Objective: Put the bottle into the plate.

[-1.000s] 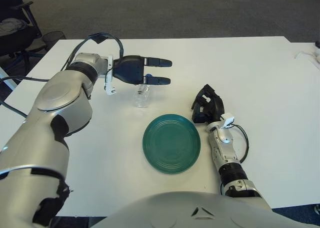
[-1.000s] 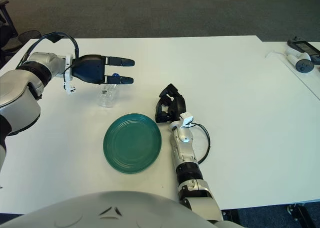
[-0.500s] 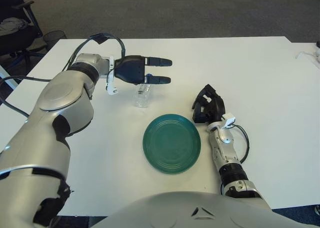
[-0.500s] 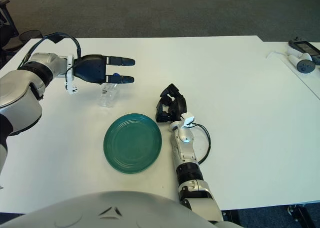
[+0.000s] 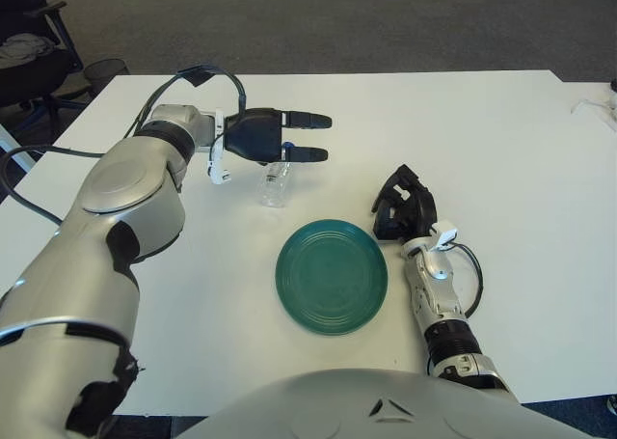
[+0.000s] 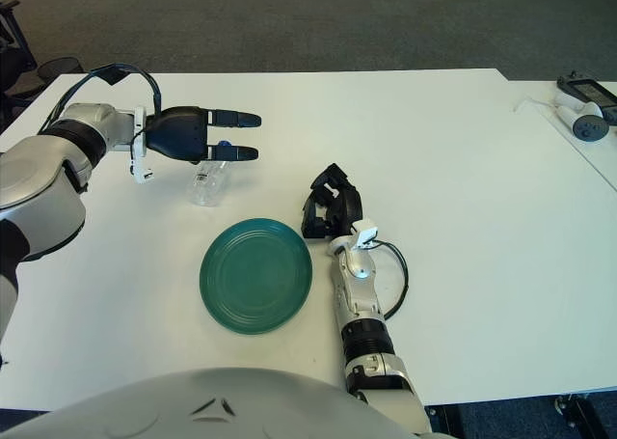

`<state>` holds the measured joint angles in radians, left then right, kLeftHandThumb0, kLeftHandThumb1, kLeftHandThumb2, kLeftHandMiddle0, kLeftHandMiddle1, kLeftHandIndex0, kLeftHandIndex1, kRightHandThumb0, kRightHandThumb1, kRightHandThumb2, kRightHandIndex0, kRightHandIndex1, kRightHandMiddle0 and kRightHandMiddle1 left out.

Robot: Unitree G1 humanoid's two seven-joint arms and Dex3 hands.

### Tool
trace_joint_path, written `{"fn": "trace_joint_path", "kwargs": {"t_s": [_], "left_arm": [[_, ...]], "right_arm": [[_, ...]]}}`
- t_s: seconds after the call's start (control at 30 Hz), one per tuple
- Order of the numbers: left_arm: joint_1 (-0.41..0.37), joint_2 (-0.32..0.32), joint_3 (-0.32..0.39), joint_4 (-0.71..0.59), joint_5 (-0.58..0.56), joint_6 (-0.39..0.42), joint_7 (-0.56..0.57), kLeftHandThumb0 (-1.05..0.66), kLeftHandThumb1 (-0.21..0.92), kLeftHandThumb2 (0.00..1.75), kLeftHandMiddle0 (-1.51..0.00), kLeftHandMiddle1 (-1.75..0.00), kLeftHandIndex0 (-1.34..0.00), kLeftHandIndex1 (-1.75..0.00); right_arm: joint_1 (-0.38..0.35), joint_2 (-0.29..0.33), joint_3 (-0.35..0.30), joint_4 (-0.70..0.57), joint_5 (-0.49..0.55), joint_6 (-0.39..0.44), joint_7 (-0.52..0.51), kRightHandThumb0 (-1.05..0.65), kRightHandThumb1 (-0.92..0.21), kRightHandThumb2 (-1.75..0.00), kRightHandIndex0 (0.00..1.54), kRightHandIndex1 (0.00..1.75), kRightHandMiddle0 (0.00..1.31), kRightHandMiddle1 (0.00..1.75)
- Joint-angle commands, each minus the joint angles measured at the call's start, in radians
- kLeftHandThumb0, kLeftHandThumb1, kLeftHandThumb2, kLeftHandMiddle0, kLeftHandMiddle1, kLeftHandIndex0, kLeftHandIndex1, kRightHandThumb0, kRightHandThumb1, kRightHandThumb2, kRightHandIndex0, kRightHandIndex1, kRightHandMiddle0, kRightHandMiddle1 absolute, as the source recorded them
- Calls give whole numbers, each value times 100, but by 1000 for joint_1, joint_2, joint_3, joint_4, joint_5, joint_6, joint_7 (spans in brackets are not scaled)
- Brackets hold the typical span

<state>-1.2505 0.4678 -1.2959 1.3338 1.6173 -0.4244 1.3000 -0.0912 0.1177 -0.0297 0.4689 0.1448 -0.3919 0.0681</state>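
- Left hand (image 5: 280,136), far left of the white bench (image 5: 501,130): its fingers (image 5: 310,121) stretch out level and apart, gripping nothing.
- Clear bottle (image 5: 275,184) with blue cap lies on the bench just under those fingers, whether touching is unclear, just beyond the green plate (image 5: 331,276).
- Right hand (image 5: 403,204) shows right of the plate, fingers curled, empty.

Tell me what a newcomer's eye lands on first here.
The green plate at the near middle of the white table. Just beyond it lies a clear bottle, with the left hand above it, fingers extended. The right hand shows right of the plate.
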Motion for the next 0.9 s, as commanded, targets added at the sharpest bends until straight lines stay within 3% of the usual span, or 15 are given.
{"fn": "trace_joint_path", "kwargs": {"t_s": [0.0,0.57,0.87], "left_arm": [[-4,-4,-15,9,-9,-3,-14,-67,45,79,-12,-4,0,-46],[-28,7,-70,17,7,7,-52,-71,46,77,-15,-5,0,-51],[-35,16,-80,17,0,-21,-69,-64,38,86,-19,-7,0,-56]], "right_arm": [[164,18,-18,94,23,125,-5,0,-5,-162,83,171,57,175],[166,8,-18,102,19,135,32,0,-5,-161,84,169,57,175],[161,7,-21,117,13,135,35,0,1,-169,87,173,62,175]]}}
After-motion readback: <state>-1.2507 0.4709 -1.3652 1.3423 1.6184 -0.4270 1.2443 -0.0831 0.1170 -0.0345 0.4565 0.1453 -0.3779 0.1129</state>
